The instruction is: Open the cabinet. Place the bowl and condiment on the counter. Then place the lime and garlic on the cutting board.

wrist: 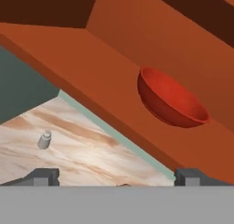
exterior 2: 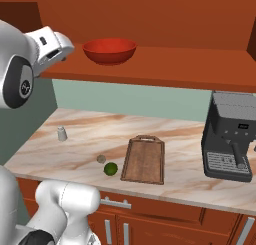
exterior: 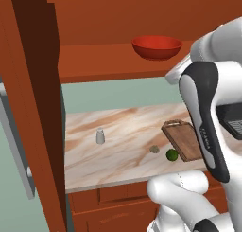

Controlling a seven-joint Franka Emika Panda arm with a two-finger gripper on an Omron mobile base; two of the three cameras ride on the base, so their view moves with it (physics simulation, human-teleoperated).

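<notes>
In the left base view, the open cabinet [exterior: 28, 108] door is seen at 9 o'clock, its wood edge running down the frame. The shaker [exterior: 100, 136] is stood upright on the counter [exterior: 123, 127], left of centre. The garlic [exterior: 154, 149] and the lime [exterior: 172, 155] are laid near each other at about 4 o'clock from centre, the lime just beside the near corner of the board [exterior: 182, 140]; neither is on it. The bowl [exterior: 156, 47] is rested on the cabinet shelf at 1 o'clock, above the counter.

In the right base view, the shaker [exterior 2: 61, 133] is found at 9 o'clock, the garlic [exterior 2: 101, 159] and lime [exterior 2: 110, 168] left of the board [exterior 2: 144, 159], and the bowl [exterior 2: 109, 50] on the shelf at 11 o'clock. A coffee machine [exterior 2: 230, 136] is stood at 3 o'clock.

In the hand view, the gripper [wrist: 117, 178] is held with its jaws spread wide apart and nothing between them; the fingertips [wrist: 42, 177] are seen at the lower edge. The bowl [wrist: 171, 99] is lying at 2 o'clock, the shaker [wrist: 44, 139] at 8 o'clock.
</notes>
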